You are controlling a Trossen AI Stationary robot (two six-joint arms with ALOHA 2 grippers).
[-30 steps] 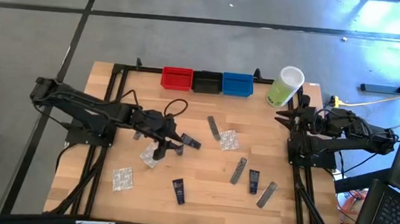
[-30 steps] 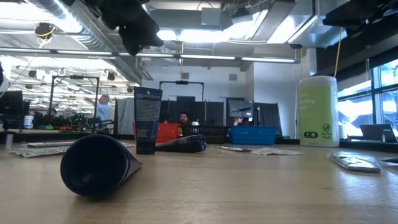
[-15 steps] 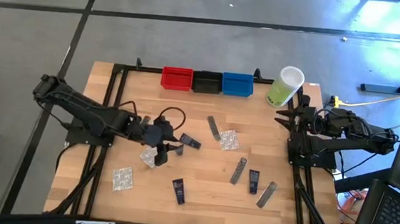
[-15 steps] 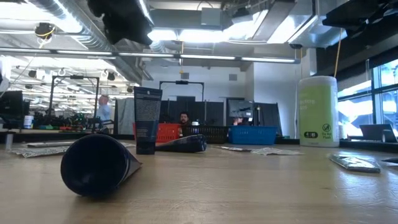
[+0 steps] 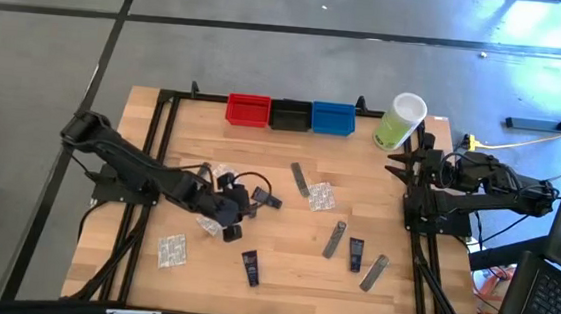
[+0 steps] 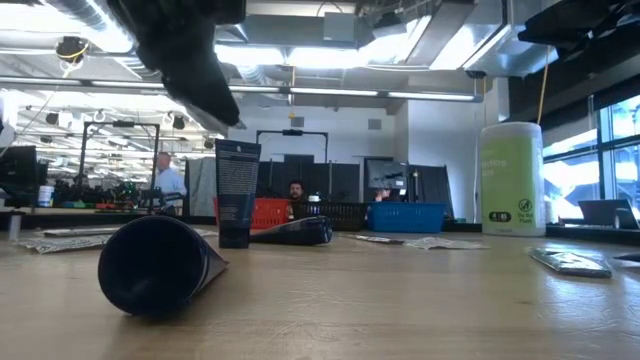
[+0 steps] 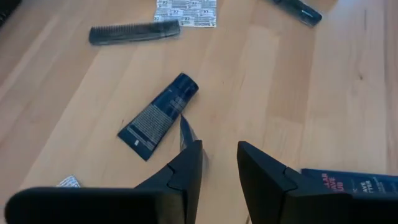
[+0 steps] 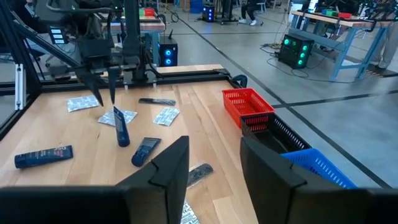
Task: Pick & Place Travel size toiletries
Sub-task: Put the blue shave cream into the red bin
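Toiletries lie scattered on the table (image 5: 282, 267): a navy tube (image 5: 250, 266) near the front edge, another (image 5: 355, 253) between two grey combs (image 5: 334, 239), clear packets (image 5: 171, 250) at left and centre. The left gripper (image 5: 238, 214) hangs low over the table's left-centre, fingers (image 7: 186, 171) a small gap apart with nothing between them, a tube (image 7: 159, 115) lying just ahead. The right gripper (image 5: 396, 166) waits at the right edge by the green container (image 5: 400, 121), jaws parted and empty
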